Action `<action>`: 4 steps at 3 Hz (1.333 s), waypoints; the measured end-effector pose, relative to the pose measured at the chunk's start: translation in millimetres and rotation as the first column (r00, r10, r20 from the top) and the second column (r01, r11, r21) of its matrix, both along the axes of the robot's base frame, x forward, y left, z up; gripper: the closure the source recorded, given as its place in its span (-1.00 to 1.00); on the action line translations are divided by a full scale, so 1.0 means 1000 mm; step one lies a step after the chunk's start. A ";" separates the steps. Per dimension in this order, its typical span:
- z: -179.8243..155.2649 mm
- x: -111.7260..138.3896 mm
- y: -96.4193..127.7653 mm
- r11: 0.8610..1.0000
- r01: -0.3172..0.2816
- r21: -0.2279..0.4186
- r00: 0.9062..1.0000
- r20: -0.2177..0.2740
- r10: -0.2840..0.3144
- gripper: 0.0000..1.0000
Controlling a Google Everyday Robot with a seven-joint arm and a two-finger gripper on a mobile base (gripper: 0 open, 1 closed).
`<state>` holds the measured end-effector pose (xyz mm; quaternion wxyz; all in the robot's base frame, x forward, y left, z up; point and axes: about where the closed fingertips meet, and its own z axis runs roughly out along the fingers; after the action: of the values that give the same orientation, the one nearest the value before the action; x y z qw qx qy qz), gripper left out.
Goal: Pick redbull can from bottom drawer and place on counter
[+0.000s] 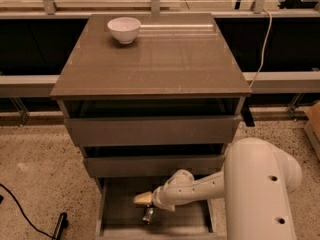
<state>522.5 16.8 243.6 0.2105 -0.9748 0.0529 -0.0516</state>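
Observation:
The bottom drawer (117,211) is pulled open at the foot of the cabinet. My gripper (143,200) reaches down into it from the right, with its tan tip pointing left over the drawer floor. A small silvery thing (148,215) shows just below the gripper. It looks like part of the redbull can, with the rest hidden under the gripper. I cannot tell whether the gripper touches it. The glossy grey-brown counter (155,64) tops the cabinet and bears a white bowl (124,29) at its far left.
The two wider drawers, upper (150,129) and middle (155,165), stand slightly open above the gripper. My white arm housing (260,189) fills the lower right. A black cable (22,209) and a dark object (60,225) lie on the speckled floor at left. A box edge (314,124) is at right.

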 end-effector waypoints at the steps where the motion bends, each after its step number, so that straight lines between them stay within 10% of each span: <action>1: -0.035 0.004 -0.001 0.999 0.032 0.003 0.999 -0.016 -0.032 -1.00; 3: -0.090 -0.001 0.015 0.999 0.049 -0.018 0.995 -0.083 -0.050 -0.98; 4: -0.105 0.000 0.017 0.997 0.050 -0.059 0.993 -0.107 -0.056 -0.62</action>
<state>522.3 33.7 139.0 0.1784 -0.9800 0.0884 -0.0057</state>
